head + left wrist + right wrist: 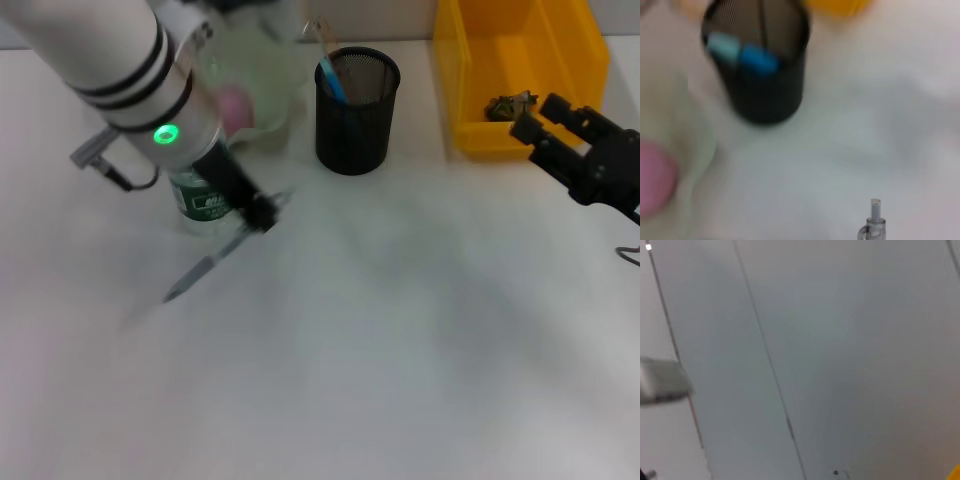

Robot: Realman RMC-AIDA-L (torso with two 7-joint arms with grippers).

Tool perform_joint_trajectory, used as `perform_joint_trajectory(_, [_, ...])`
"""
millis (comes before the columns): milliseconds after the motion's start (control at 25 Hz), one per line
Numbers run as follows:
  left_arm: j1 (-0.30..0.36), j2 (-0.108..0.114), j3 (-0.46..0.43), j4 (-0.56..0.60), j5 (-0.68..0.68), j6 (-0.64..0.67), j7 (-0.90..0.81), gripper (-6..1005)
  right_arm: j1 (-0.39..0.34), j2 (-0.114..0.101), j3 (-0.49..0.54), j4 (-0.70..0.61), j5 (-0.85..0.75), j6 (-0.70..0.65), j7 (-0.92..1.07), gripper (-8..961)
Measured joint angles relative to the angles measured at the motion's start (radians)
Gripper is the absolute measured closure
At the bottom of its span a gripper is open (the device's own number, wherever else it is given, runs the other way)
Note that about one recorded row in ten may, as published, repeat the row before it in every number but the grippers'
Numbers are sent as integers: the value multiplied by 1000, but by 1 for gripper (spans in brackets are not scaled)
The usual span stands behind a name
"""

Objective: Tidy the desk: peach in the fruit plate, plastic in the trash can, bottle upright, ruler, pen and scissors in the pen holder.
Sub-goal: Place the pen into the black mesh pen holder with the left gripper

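— White desk (400,350), pale wall behind. What's around, and what blocks the view?

— Left arm (120,60) crosses the top-left corner and covers much of the fruit plate (265,75) and the top of the bottle (205,205). Bottle stands upright just below the wrist, green label facing out.

— The pen?

— Pen (205,265): slim, clear-grey, slanting over the desk, tip low and toward the robot's left. Its upper end sits in the left gripper (262,212), fingers closed on it. In the left wrist view only its clear cap end (874,222) shows.

— Containers?

— Black mesh pen holder (357,100) holds blue-handled items (332,80). Peach (235,105) lies in the plate, pinkish. Yellow trash can (520,70) holds a dark crumpled scrap (508,105).

— Right side?

— Right gripper (540,125) hovers by the bin, fingers apart, empty.
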Motion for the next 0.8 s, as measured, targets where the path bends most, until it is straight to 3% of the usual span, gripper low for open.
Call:
perform_joint_trajectory(240, [69, 1, -28, 169, -128, -80, 40, 765, -15, 0, 29, 1, 0, 0, 6, 372])
perform_joint_trajectory(400, [96, 2, -32, 198, -183, -188, 61, 760, -19, 0, 36, 5, 0, 5, 9, 372])
perform_joint_trajectory(480, [127, 1, -22, 196, -237, -342, 102, 758, -19, 0, 37, 6, 0, 7, 11, 372])
perform_joint_trajectory(600, [136, 0, -16, 193, -251, -386, 117, 755, -25, 0, 37, 10, -1, 12, 18, 372])
perform_joint_trajectory(640, [180, 0, 15, 179, -317, -566, 177, 754, -30, 0, 37, 13, -2, 12, 20, 372])
perform_joint_trajectory(800, [251, 0, 65, 147, -438, -816, 275, 749, -31, 0, 38, 27, -1, 13, 21, 372])
